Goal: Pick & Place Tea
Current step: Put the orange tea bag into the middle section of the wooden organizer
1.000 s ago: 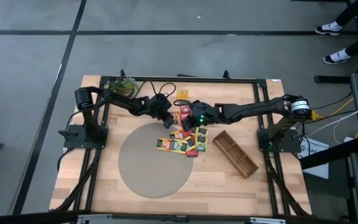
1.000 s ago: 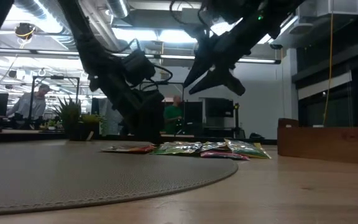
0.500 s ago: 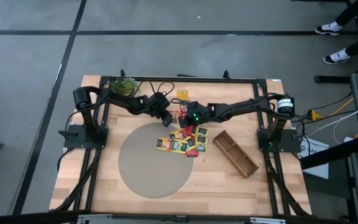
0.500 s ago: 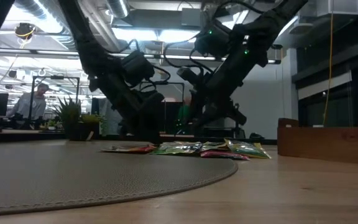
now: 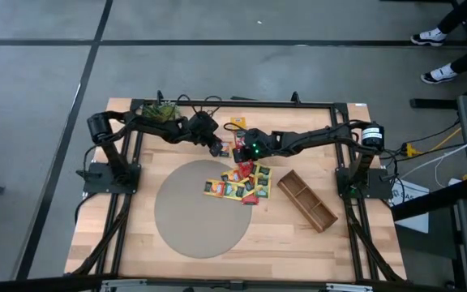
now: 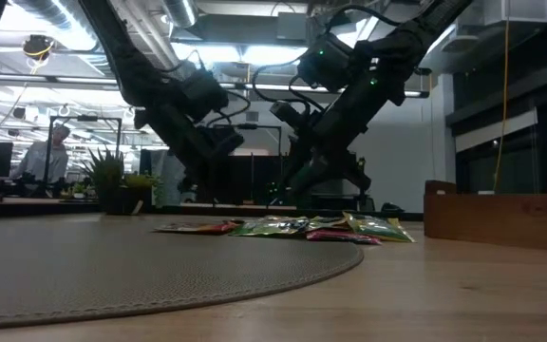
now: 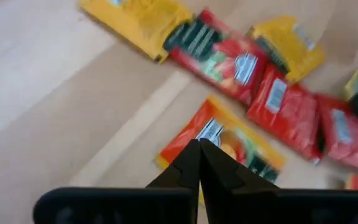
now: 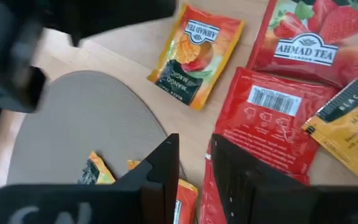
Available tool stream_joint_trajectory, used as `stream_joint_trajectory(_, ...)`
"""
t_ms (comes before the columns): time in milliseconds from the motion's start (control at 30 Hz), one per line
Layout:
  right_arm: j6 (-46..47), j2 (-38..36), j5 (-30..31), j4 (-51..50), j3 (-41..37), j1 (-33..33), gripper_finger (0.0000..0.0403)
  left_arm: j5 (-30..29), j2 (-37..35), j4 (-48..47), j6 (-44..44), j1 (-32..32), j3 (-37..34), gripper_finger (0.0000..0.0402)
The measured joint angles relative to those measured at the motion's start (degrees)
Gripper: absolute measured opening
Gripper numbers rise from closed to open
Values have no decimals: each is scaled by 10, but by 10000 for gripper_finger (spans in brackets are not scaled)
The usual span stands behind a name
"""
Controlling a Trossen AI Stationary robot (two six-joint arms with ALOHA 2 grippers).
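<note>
Open-plan office lab: ceiling light strips, a seated person.

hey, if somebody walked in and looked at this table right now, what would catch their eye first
Probably the bright heap of tea sachets, red, yellow-orange and green, at the round grey mat's far right edge. Both dark arms meet just beyond it, the left gripper shut, the right gripper empty. A wooden divided tray lies to the right.
</note>
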Motion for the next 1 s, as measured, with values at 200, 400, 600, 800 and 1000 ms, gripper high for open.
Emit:
stream_joint_trajectory(200, 1, 1, 0, 6, 0, 0, 94, 31, 62, 18, -21, 0, 5, 2)
stream_joint_trajectory(400, 24, 32, -1, 18, 0, -8, 94, 40, 76, 21, -48, 1, 6, 1)
stream_joint_trajectory(600, 34, 59, -20, 54, 0, -20, 94, 55, 78, 27, -62, 7, 5, 2)
stream_joint_trajectory(800, 51, 87, -78, 98, 0, -34, 111, 58, 79, 37, -98, 7, 2, 2)
stream_joint_trajectory(1000, 50, 92, -74, 105, 0, -38, 140, 69, 80, 43, -105, 7, 2, 2)
